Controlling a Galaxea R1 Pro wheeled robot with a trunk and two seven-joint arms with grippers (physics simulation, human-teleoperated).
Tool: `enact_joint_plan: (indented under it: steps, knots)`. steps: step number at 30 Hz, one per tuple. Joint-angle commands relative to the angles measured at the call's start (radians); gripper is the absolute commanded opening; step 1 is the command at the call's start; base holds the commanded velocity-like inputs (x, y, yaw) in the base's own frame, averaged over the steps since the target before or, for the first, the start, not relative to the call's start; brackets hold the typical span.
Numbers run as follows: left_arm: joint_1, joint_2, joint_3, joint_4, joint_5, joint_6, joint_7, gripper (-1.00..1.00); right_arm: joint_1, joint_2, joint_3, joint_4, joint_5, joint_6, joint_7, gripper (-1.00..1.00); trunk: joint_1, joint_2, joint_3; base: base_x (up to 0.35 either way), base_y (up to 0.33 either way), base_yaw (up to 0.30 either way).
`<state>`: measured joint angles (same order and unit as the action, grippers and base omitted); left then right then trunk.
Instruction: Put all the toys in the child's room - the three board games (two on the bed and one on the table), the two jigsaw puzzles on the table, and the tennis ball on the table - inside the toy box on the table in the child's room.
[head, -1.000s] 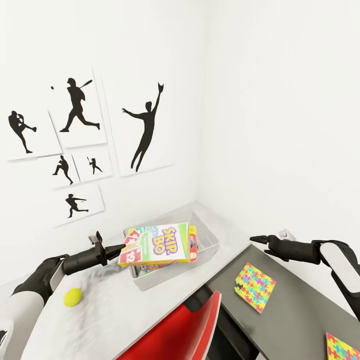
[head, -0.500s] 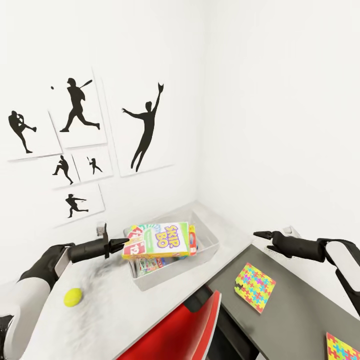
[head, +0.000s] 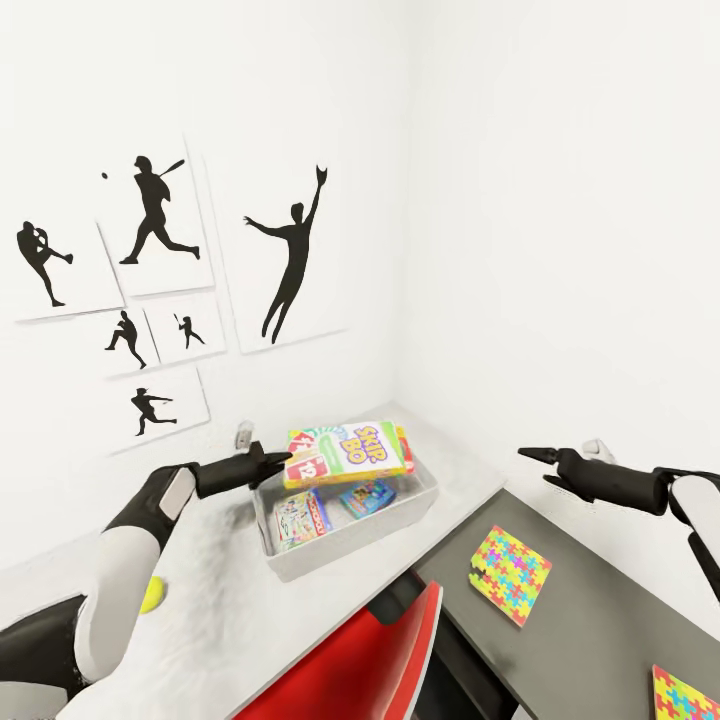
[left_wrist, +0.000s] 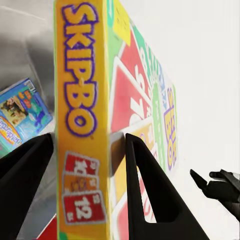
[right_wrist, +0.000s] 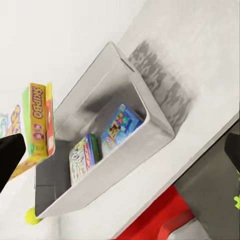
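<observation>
moved: left gripper (head: 283, 461) has carried the skip-bo box (head: 348, 453) further over the toy box (head: 420, 495) | state: pinching its edge, held flat to drop in | right gripper (head: 532, 455) open, idle over worktop (head: 600, 620)

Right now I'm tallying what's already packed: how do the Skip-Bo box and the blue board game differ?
The Skip-Bo box is in the air above the toy box, clamped in the left gripper; the blue board game lies inside on the bottom, ungripped. The Skip-Bo box is yellow, green and red and looks larger; the blue board game is mostly blue. Both are flat rectangular boxes.
</observation>
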<state>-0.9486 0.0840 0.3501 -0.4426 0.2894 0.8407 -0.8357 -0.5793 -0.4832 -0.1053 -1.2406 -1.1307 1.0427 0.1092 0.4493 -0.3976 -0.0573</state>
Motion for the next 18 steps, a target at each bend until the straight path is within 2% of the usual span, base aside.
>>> enact_joint_plan:
  steps: [1,7,9,11,14,18]
  knots:
    - [-0.002,-0.004,0.011,0.002,0.010,-0.008,0.014,-1.00,0.001,0.000,-0.001,-0.024,0.012,0.004,0.010,1.00,0.001,-0.002,-0.002,0.000,0.000,0.000]
    - [-0.002,-0.012,0.043,0.007,0.058,-0.047,0.044,-1.00,0.007,-0.001,-0.002,-0.070,0.010,0.004,0.010,1.00,0.001,-0.002,-0.002,0.000,0.000,0.000]
    - [-0.002,-0.016,0.045,0.019,0.062,-0.073,0.047,-1.00,0.013,-0.002,-0.003,-0.072,0.011,0.004,0.010,1.00,0.001,-0.002,-0.002,0.000,0.000,0.000]
    - [-0.002,-0.021,0.048,0.068,0.065,-0.129,0.050,-1.00,0.023,-0.003,-0.004,-0.072,0.012,0.004,0.010,1.00,0.001,-0.002,-0.002,0.000,0.000,0.000]
    - [-0.002,-0.024,0.048,0.121,0.066,-0.160,0.054,-1.00,0.032,-0.003,-0.013,-0.072,0.012,0.004,0.010,1.00,0.001,-0.002,-0.002,0.000,0.000,0.000]
    - [-0.002,-0.030,0.054,0.144,0.067,-0.208,0.070,-1.00,0.041,-0.003,-0.021,-0.072,0.012,0.004,0.010,1.00,0.001,-0.002,-0.002,0.000,0.000,0.000]
